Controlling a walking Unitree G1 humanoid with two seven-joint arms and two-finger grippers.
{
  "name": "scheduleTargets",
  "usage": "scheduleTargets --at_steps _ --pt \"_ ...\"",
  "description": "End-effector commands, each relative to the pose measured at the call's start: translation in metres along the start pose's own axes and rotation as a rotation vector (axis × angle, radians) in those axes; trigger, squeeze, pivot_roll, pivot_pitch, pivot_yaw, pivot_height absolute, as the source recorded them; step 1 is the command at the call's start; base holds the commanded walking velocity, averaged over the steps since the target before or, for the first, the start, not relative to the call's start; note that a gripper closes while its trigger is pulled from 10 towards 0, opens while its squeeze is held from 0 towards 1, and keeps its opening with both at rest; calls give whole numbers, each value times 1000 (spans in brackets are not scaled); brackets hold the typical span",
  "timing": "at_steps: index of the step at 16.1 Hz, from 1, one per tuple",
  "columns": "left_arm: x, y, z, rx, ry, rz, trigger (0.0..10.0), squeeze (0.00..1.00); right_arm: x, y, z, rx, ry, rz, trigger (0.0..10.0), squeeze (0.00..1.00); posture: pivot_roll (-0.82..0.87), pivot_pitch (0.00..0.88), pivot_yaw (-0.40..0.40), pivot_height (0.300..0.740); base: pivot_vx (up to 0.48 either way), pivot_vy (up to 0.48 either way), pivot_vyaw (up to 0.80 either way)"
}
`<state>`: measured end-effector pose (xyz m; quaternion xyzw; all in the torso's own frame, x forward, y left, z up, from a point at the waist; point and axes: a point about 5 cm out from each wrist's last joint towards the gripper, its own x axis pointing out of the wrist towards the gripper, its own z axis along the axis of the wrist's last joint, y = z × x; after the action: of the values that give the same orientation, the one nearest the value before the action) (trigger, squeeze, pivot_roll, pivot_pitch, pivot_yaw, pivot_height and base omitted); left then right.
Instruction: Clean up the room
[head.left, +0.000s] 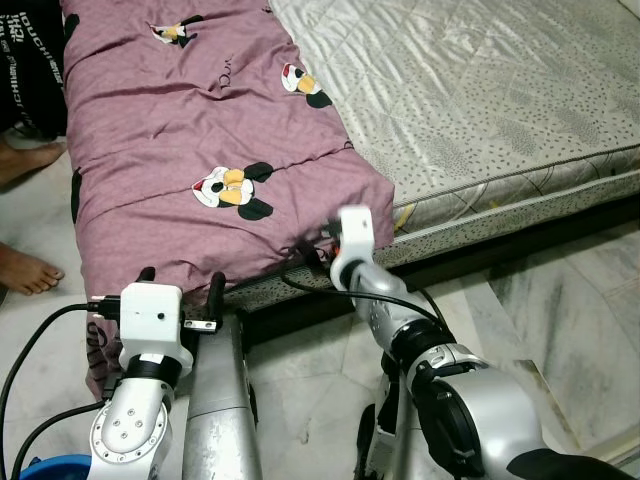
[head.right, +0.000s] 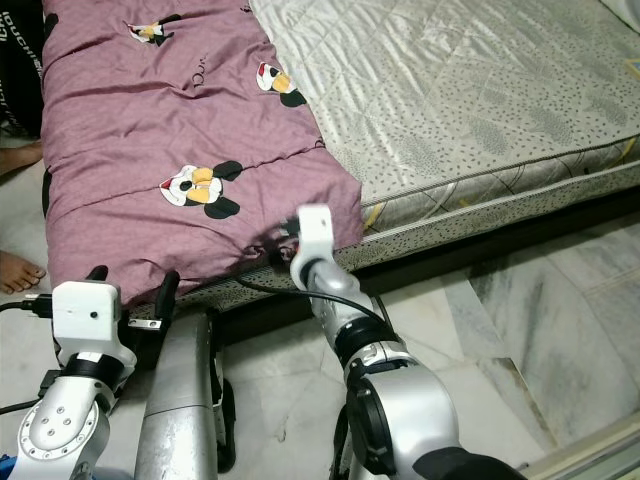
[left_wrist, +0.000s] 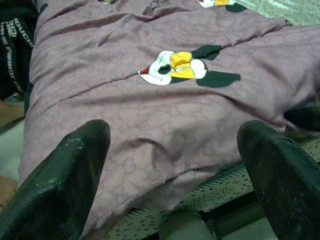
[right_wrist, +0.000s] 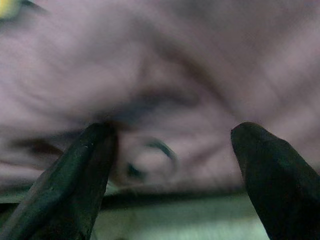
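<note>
A mauve blanket (head.left: 180, 120) printed with cartoon mice covers the left part of the mattress (head.left: 480, 100), and its near edge hangs over the bed's side. My left gripper (head.left: 180, 282) is open just in front of that hanging edge; in the left wrist view (left_wrist: 172, 132) the fabric lies between and beyond the spread fingers, untouched. My right gripper (head.right: 280, 240) reaches to the blanket's near right corner. It is open too, with the blurred fabric (right_wrist: 165, 75) very close ahead of its fingertips (right_wrist: 95, 145).
A person's bare feet (head.left: 25, 270) stand on the floor at the left, beside a black garment (head.left: 30, 70). A dark bed frame (head.left: 520, 235) runs under the mattress. Marble floor (head.left: 560, 320) stretches to the right. A blue object (head.left: 45, 468) sits at the bottom left.
</note>
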<state>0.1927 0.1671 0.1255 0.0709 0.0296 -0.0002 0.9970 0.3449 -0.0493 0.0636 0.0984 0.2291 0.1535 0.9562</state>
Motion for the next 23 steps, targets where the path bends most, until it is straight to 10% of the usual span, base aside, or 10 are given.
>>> scheduleTargets --at_steps 1,4,8,13,17,23 --pt "-2 0 0 5 11 -1 10000 0 -2 -14 -4 70 28 -75 10000 0 226 242 -42 531 0 0 0" --pt "4 1 -2 3 13 3 10000 0 -20 -82 0 120 -15 -325 10000 0 206 222 -39 531 0 0 0" --pt "15 -1 -3 -4 -3 -6 10000 0 -52 -125 34 29 -297 -467 10000 0 148 170 -18 531 0 0 0" --pt "36 -11 -2 -31 -42 -43 10000 0 -117 -106 32 -103 -561 -407 10000 0 56 88 38 531 0 0 0" --pt "55 -18 -1 -39 -77 -98 10000 0 -141 -81 9 -110 -539 -313 10000 0 12 41 61 531 0 0 0" --pt "65 -26 -5 -54 -89 -127 10000 0 -137 -67 49 -86 -644 -257 10000 0 -2 9 67 596 0 0 0"
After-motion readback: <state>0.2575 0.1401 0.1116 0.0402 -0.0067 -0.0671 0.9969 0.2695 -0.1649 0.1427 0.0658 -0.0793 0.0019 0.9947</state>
